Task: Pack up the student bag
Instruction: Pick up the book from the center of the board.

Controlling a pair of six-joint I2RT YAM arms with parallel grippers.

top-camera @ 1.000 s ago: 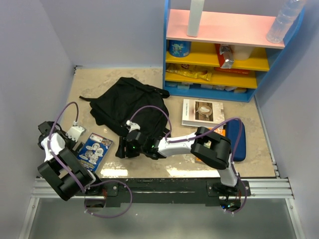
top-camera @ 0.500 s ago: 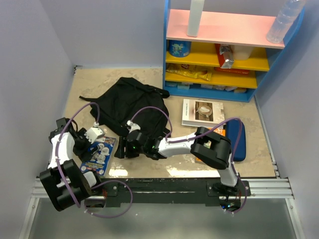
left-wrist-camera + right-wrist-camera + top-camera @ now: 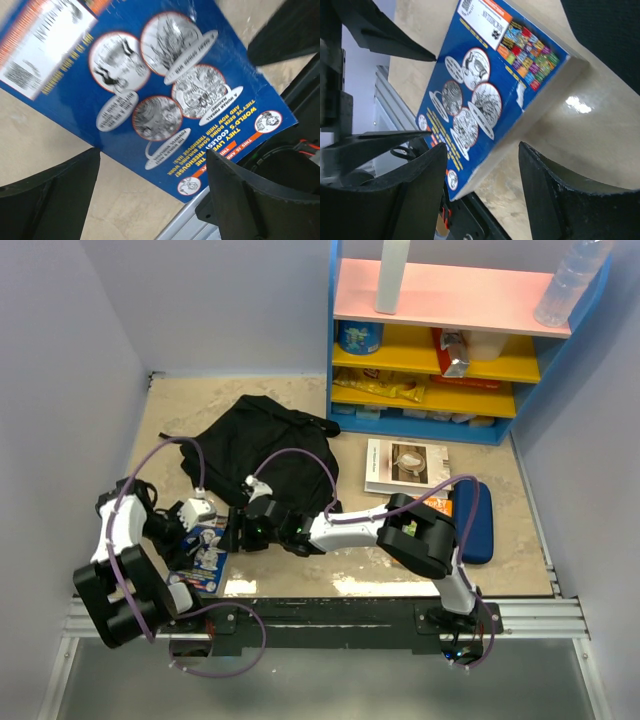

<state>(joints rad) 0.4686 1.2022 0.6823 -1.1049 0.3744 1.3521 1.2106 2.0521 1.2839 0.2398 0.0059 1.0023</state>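
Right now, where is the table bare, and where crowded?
Bare: the back-left corner behind the student bag; the patch between white booklet and right wall. Crowded: front left, where left gripper and right gripper crowd the blue book.

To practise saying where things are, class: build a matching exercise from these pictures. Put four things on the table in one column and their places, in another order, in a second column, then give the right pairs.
Things
1. soft black fabric backpack
2. blue paperback book with round pictures
3. white booklet with a photo on its cover
4. dark-blue oblong pencil case

Places
A. right side, partly behind the right arm
B. near left corner, below the open left gripper
C. left of centre on the table, towards the back
D. just in front of the blue shelf unit

Pairs: 1-C, 2-B, 3-D, 4-A
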